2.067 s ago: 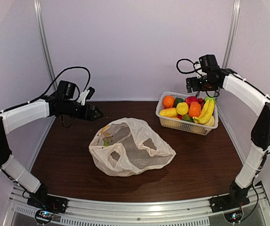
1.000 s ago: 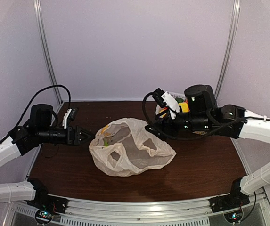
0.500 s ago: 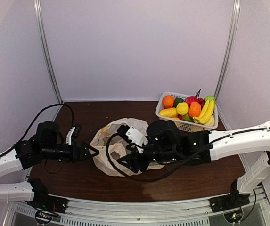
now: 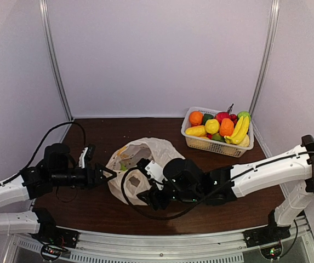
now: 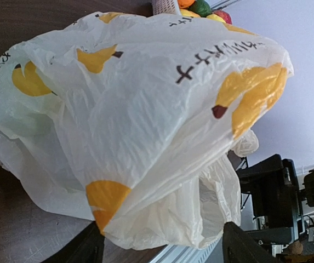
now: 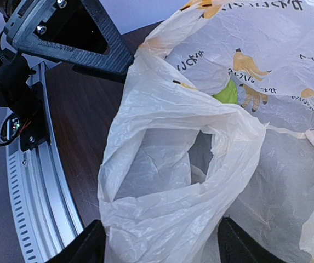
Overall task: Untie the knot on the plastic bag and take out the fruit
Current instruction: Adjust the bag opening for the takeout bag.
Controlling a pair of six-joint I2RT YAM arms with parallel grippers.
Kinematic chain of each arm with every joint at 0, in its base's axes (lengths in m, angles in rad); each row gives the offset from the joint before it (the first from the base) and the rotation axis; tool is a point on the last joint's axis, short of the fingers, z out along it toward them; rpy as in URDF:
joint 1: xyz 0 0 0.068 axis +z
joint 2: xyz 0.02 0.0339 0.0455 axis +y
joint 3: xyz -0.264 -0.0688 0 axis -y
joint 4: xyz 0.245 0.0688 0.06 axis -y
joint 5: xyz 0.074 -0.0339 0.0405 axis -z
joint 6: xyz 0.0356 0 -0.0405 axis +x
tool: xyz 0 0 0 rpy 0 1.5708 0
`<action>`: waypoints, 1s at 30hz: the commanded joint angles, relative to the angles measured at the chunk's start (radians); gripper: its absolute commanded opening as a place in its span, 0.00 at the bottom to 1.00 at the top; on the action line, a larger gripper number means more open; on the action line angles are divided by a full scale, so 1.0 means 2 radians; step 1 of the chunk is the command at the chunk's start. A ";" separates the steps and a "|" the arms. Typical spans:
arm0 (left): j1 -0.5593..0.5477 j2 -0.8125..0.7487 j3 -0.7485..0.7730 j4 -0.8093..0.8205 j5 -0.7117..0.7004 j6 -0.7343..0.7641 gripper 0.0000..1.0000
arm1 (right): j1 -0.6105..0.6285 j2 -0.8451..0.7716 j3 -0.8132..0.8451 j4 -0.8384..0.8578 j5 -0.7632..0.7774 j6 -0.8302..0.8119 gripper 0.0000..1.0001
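Looks almost finished; plastic bag (image 4: 140,156) in middle of desk (image 4: 218,217) with no knot visible, most fruit (image 4: 226,127) already in basket (image 4: 222,147); one green piece (image 6: 226,92) left inside; left fingers (image 5: 84,250) and right fingers (image 6: 89,249) spread open at bag, clamping nothing.

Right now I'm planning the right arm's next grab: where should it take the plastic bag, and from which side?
I'd pinch the handle loop of the plastic bag, coming from the right side. The loop stands open toward the right gripper, a thin band its open jaws can straddle; the bag's body is billowed.
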State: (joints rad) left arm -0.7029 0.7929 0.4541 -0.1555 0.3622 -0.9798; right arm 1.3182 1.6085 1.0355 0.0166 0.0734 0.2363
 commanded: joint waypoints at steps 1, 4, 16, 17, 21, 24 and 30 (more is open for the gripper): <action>-0.005 0.002 -0.012 0.035 -0.001 -0.012 0.79 | 0.007 0.009 -0.010 0.048 0.002 0.025 0.61; -0.007 0.009 -0.022 0.047 0.005 -0.020 0.86 | 0.014 0.013 -0.012 0.071 -0.010 0.017 0.49; -0.019 0.033 -0.034 0.099 0.004 -0.044 0.92 | 0.036 0.058 0.004 0.093 -0.051 -0.015 0.08; -0.020 0.036 -0.036 0.102 0.005 -0.045 0.92 | 0.036 0.062 0.006 0.095 -0.054 -0.015 0.08; -0.030 0.049 -0.038 0.114 0.004 -0.049 0.91 | 0.038 0.074 0.011 0.107 -0.061 -0.011 0.07; -0.036 0.057 -0.034 0.114 0.000 -0.044 0.73 | 0.038 0.077 0.011 0.114 -0.065 -0.005 0.07; -0.038 0.047 -0.022 0.066 -0.033 -0.020 0.04 | 0.035 0.060 0.004 0.098 -0.060 -0.002 0.42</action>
State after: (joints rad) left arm -0.7746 0.9039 0.3916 0.0204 0.3496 -1.0657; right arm 1.3865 1.7523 1.0355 0.2218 -0.0463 0.2268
